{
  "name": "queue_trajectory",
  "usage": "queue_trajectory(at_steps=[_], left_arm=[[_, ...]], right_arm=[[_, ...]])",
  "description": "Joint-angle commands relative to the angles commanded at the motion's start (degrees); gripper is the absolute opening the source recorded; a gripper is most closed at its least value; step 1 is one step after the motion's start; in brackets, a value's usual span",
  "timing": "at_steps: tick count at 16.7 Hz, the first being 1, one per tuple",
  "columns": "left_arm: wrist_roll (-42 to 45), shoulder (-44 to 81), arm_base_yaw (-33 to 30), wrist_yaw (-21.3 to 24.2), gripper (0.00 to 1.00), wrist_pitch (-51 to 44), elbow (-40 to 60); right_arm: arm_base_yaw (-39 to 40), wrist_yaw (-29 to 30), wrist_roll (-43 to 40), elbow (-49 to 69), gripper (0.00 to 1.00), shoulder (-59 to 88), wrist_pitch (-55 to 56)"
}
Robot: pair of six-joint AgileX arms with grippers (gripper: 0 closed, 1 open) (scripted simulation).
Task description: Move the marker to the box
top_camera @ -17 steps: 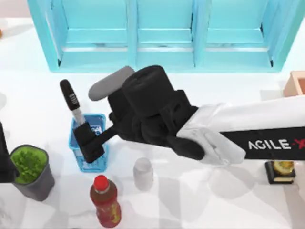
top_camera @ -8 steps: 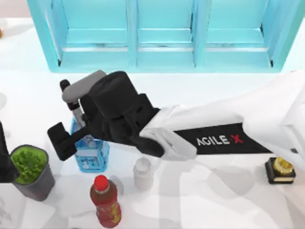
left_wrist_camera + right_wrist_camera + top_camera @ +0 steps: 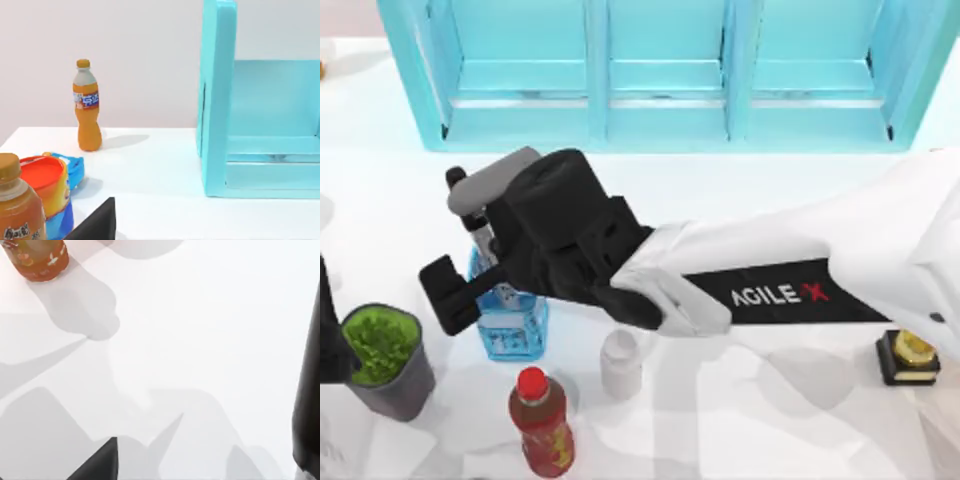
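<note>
— Where is the right gripper (image 3: 470, 275), and what are its jaws doing?

— Over the blue lattice basket (image 3: 512, 325) at the worktop's (image 3: 770, 400) nine o'clock side. I cannot tell whether the jaws are apart or closed; one dark finger (image 3: 445, 293) juts past the basket's edge. Since half a second ago it has barely shifted.

— And the marker (image 3: 463, 200)?

— It stands tilted in the basket, black cap toward eleven o'clock, mostly hidden under the wrist, same as before.

— Around it?

— A red-capped bottle (image 3: 542, 420) at six o'clock, a white jar (image 3: 620, 363) beside it, a cup of greens (image 3: 385, 358) toward eight. The left arm (image 3: 330, 335) sits parked at the left edge.
</note>
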Motion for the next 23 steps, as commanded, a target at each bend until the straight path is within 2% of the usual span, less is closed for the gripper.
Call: queue_trajectory(at_steps=[7,18,23], left_arm=[[0.00,0.00,0.00,0.00,1.00,0.00,0.00],[0.00,0.00,0.00,0.00,1.00,0.00,0.00],[0.00,0.00,0.00,0.00,1.00,0.00,0.00]], right_arm=[[0.00,0.00,0.00,0.00,0.02,0.00,0.00],[-1.09,0.32,-0.38,0.84,0.00,-1.63,-0.68],[-7.87,-3.27,-2.89,-3.57,0.00,-14.19,-10.34]])
